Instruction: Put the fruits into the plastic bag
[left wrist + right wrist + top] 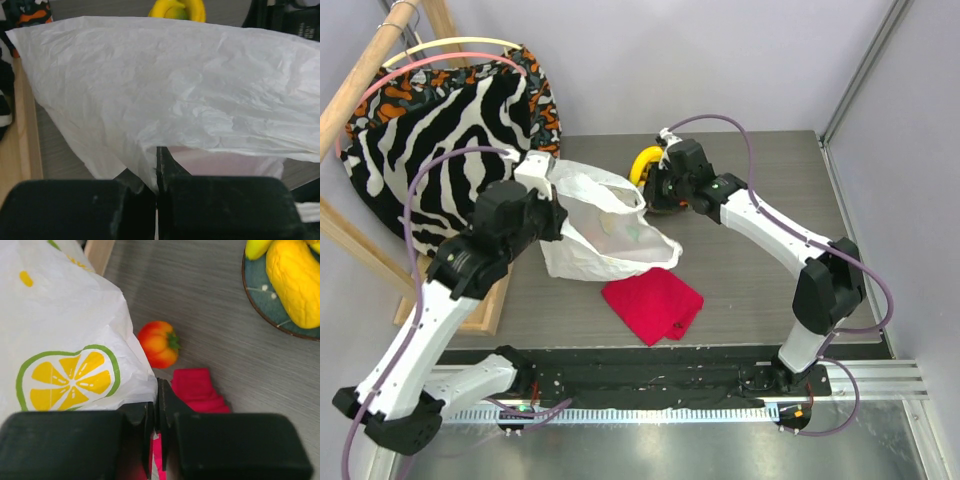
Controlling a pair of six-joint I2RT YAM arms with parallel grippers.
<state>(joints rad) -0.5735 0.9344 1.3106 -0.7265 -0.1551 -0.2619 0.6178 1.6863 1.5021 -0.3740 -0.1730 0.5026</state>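
While both arms' jaws pinch the crinkly white plastic bag (605,235), a round red-orange fruit (159,344) lies beside it.

Lab bench with aluminium rail (880,375)

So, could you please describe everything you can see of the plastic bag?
The plastic bag is thin, crinkled, translucent white film printed with a green-rimmed yellow citrus slice. It hangs over the table, mouth held open between the arms: the left tool is shut on one edge, the right tool appears shut on the opposite edge. Its lower corner reaches the red cloth, and a red-orange fruit lies close beside it.
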